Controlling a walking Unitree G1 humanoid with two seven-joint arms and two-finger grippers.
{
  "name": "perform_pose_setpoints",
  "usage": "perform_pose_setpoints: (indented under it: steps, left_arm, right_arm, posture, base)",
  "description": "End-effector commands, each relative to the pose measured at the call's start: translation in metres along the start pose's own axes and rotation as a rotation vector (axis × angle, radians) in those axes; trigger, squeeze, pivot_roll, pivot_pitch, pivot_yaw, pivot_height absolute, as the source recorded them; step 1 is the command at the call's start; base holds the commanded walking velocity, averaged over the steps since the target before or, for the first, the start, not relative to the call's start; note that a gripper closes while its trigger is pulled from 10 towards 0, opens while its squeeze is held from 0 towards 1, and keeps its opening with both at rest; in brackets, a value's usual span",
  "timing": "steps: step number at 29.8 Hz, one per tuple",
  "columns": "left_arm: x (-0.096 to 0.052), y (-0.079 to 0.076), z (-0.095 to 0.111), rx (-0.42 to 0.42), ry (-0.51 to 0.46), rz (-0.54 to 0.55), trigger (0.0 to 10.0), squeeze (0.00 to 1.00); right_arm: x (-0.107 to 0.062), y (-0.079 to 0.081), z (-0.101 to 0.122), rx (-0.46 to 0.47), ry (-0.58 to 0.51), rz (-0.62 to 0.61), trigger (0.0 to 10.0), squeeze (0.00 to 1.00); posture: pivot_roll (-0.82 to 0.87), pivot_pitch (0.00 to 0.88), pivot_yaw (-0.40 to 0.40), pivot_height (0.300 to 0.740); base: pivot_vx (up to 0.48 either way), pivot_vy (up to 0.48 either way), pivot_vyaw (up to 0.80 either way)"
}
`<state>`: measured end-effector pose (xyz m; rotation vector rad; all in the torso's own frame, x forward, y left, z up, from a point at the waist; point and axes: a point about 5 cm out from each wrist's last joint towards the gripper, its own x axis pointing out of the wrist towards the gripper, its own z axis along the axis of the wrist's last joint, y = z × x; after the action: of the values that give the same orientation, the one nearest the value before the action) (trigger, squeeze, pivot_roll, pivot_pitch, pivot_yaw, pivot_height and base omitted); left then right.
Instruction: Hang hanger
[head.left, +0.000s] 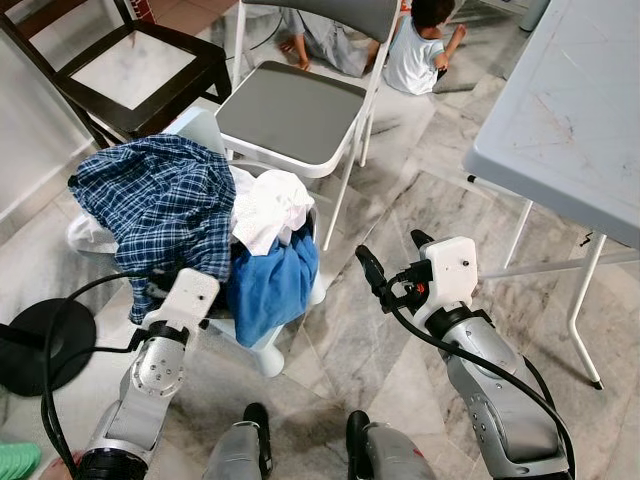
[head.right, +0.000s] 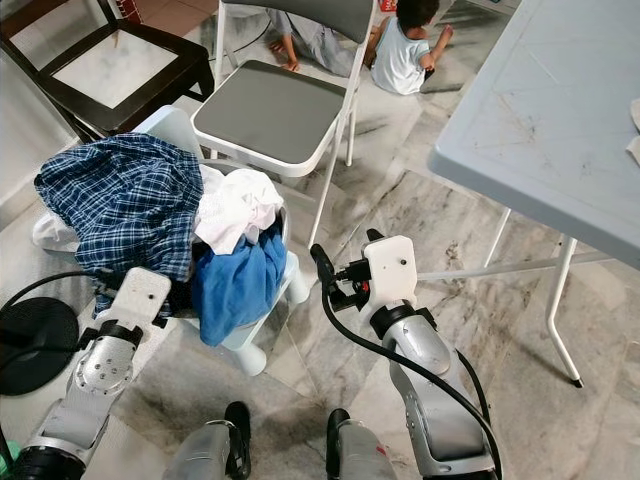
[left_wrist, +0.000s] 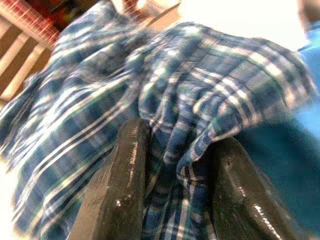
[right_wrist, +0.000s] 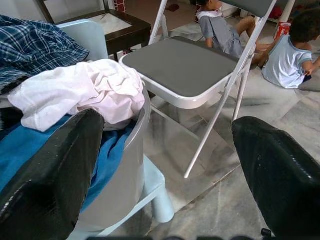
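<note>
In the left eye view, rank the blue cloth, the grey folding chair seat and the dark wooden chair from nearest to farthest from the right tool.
From the right tool:
1. Blue cloth, to its left, hanging over the grey tub's edge.
2. Grey folding chair seat, ahead and to the left.
3. Dark wooden chair, farthest, far left corner.

Three garments are heaped in one grey tub on one small pale chair (head.left: 272, 352): one plaid shirt (head.left: 160, 205), one white cloth (head.left: 270, 208) and one blue cloth (head.left: 272, 282). Just behind that small chair stands one folding chair (head.left: 290, 112) with a grey seat, and beside it to the left one dark wooden chair (head.left: 130, 70). One white table (head.left: 570, 110) stands to the right of the small chair. Two people (head.left: 420, 45) sit on the floor beyond the folding chair. One black round base (head.left: 35, 345) lies left of the small chair.
</note>
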<state>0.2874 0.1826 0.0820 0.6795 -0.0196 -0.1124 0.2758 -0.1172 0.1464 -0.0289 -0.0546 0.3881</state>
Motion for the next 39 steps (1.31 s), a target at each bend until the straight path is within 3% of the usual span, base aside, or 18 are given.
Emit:
perform_pose_setpoints:
  steps: [1,2,5,6,8,9,10,11,17,23,29,30,31,39]
  left_arm:
    - [-0.006,-0.007,-0.004,0.038,0.01,-0.056,10.0,0.32]
    - [-0.006,-0.009,0.0,0.071,-0.009,-0.084,10.0,0.23]
    - [-0.008,-0.02,0.005,0.118,-0.035,-0.196,10.0,0.4]
    - [-0.009,-0.025,0.005,0.125,-0.029,-0.237,10.0,0.91]
    - [-0.009,-0.028,0.004,0.139,-0.023,-0.264,10.0,0.93]
    - [-0.009,-0.029,0.004,0.161,-0.02,-0.281,10.0,0.89]
    - [-0.008,-0.031,0.005,0.174,-0.012,-0.297,10.0,0.33]
    - [-0.005,-0.031,0.005,0.163,0.003,-0.298,10.0,0.0]
    - [0.005,-0.026,0.01,0.159,0.021,-0.276,10.0,0.0]
    - [0.012,-0.021,0.008,0.226,0.059,-0.276,10.0,0.0]
    - [0.015,-0.025,0.007,0.22,0.084,-0.3,10.0,0.0]
    - [0.015,-0.027,0.006,0.214,0.093,-0.309,4.4,0.0]
    - [0.014,-0.03,0.004,0.207,0.103,-0.321,0.0,0.0]
    - [0.008,-0.031,-0.01,0.208,0.146,-0.328,0.0,0.0]
  right_arm:
    - [-0.002,0.0,-0.005,0.005,0.02,-0.002,10.0,0.0]
    - [-0.002,0.001,-0.005,0.005,0.022,0.0,10.0,0.0]
    - [-0.002,0.002,-0.006,0.007,0.025,0.003,10.0,0.0]
    - [-0.002,0.002,-0.006,0.007,0.026,0.004,10.0,0.0]
    - [-0.002,0.002,-0.006,0.007,0.027,0.004,10.0,0.0]
    - [-0.002,0.002,-0.006,0.007,0.027,0.004,10.0,0.0]
    - [-0.002,0.002,-0.007,0.007,0.029,0.004,10.0,0.0]
    - [-0.003,0.002,-0.007,0.008,0.029,0.004,10.0,0.0]
    - [-0.003,0.002,-0.007,0.01,0.03,0.004,10.0,0.0]
    - [-0.003,0.002,-0.007,0.011,0.028,0.003,10.0,0.0]
    - [-0.002,0.003,-0.007,0.014,0.028,0.006,10.0,0.0]
    - [-0.002,0.004,-0.007,0.015,0.027,0.007,10.0,0.0]
    - [-0.001,0.004,-0.007,0.016,0.027,0.009,10.0,0.0]
    - [-0.002,0.005,-0.008,0.019,0.028,0.01,10.0,0.0]
  posture:
    - [0.02,0.307,-0.02,0.74]
    - [0.02,0.307,-0.02,0.74]
    - [0.02,0.31,-0.018,0.74]
    - [0.02,0.31,-0.017,0.74]
    - [0.02,0.31,-0.014,0.74]
    - [0.02,0.309,-0.014,0.74]
    - [0.02,0.308,-0.013,0.74]
    - [0.02,0.308,-0.013,0.74]
    - [0.02,0.305,-0.01,0.74]
    - [0.01,0.303,-0.006,0.74]
    - [0.02,0.301,-0.004,0.74]
    - [0.02,0.3,-0.003,0.74]
    - [0.02,0.3,-0.002,0.74]
    - [0.02,0.301,0.0,0.74]
  base:
    - [0.0,0.0,0.0]
    - [0.0,0.0,0.0]
    - [0.0,0.0,0.0]
    - [0.0,0.0,0.0]
    - [0.0,0.0,0.0]
    - [0.0,0.0,0.0]
    - [0.0,0.0,0.0]
    - [0.0,0.0,0.0]
    - [0.0,0.0,0.0]
    - [0.0,0.0,0.0]
    - [0.0,0.0,0.0]
    - [0.0,0.0,0.0]
    - [0.0,0.0,0.0]
    - [0.0,0.0,0.0]
